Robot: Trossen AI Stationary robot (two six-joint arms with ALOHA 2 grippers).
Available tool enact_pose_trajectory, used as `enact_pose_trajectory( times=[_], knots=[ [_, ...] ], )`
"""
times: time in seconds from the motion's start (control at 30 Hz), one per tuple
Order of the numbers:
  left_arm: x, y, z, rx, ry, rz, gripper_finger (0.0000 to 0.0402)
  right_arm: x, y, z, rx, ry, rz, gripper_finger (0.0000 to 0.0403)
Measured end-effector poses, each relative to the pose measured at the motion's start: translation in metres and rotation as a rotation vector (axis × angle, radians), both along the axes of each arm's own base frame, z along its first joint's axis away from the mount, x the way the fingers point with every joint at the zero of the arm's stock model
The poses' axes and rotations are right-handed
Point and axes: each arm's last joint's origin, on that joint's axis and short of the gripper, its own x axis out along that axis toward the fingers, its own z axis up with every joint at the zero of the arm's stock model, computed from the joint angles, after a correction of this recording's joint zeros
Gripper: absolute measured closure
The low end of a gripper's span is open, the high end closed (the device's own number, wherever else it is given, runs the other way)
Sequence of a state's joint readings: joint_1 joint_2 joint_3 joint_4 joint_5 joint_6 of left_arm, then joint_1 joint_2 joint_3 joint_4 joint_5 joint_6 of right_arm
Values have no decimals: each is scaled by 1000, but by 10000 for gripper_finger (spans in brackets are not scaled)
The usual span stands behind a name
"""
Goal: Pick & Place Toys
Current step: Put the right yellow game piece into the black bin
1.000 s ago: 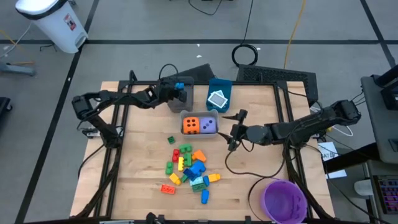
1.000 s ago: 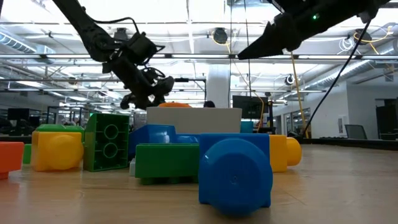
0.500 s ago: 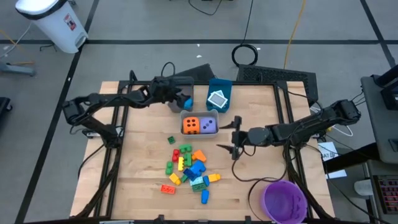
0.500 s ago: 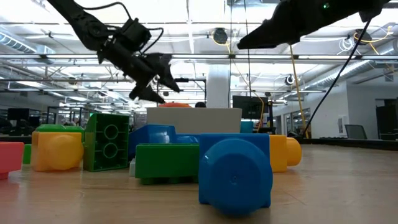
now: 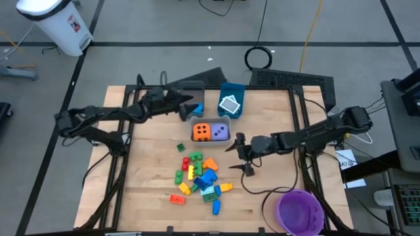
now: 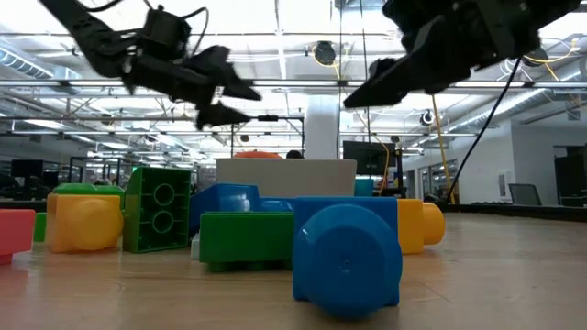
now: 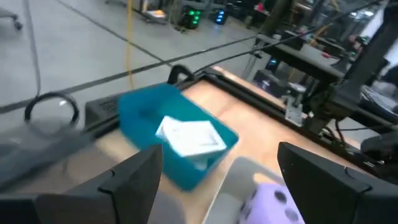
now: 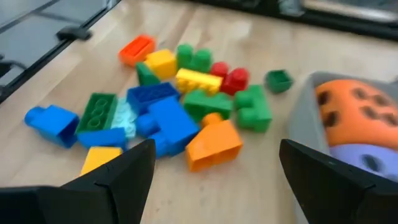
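Observation:
Several small bricks [image 5: 197, 177], red, yellow, green, blue and orange, lie in a pile mid-table and also show in the right wrist view [image 8: 168, 106]. An orange die [image 5: 202, 132] and a purple die [image 5: 220, 132] sit in a grey bin [image 5: 210, 121]. A white-teal tile [image 7: 196, 137] lies in the blue bin [image 5: 231, 88]. A blue brick [image 5: 197, 109] lies in a second grey bin [image 5: 197, 86] at the far side. My left gripper [image 5: 189, 105] hangs open above that bin. My right gripper [image 5: 239, 156] hangs open, right of the pile.
A round purple bowl [image 5: 300, 211] stands at the near right corner. Bare wood lies left of the pile and along the near edge. Cables and a dark mat [image 5: 289, 78] lie past the far edge.
My left gripper has opened and let go of the blue brick, which has dropped into the far grey bin. The gripper has then risen. My right gripper, still open, has moved toward the near edge and the brick pile.

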State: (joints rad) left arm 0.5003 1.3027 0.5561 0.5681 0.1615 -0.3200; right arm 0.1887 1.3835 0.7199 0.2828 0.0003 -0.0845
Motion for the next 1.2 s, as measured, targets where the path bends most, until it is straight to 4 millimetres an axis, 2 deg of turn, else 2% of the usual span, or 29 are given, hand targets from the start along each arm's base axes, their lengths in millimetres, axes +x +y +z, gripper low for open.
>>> enact_pose_trajectory(
  times=[0.13,0.23,0.43,0.6,0.87,1.07,1.2],
  knots=[
    [-24,-18,8,41,-95,18,76,16,3,-4,30,45,12,85],
    [-37,-35,7,75,-131,15,80,20,13,-11,56,109,18,85],
    [-45,-69,5,156,-175,-71,82,22,43,-25,85,140,88,85],
    [-40,-91,5,211,-180,-174,73,29,64,-34,141,180,101,85],
    [-38,-103,5,207,-185,-244,79,46,93,-66,96,351,129,85],
    [-38,-105,5,172,-193,-248,84,49,92,-79,87,406,107,91],
    [-38,-105,5,125,-204,-245,77,49,91,-79,66,405,86,125]
  ],
)
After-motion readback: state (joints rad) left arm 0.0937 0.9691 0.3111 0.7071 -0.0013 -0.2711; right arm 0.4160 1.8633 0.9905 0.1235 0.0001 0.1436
